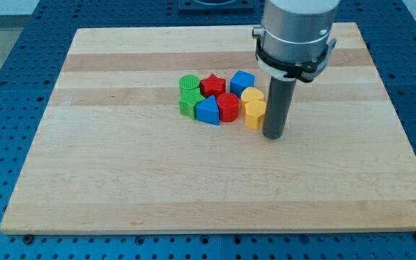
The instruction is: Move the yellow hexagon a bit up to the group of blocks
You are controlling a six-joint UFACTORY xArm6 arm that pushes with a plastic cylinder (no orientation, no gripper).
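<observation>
Upright rod, my tip [274,136] just right of the yellow hexagon [255,114]; no claw in view.

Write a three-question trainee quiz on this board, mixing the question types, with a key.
1. True or false: my tip stands at the view's right of the yellow hexagon, close beside it.
2. Which block lies directly above the yellow hexagon in the view? A) the red star B) the other yellow block C) the green block
3. Fill in: the blue block at the group's lower edge has the red cylinder on the view's ____ side.

Key: 1 true; 2 B; 3 right.
</observation>
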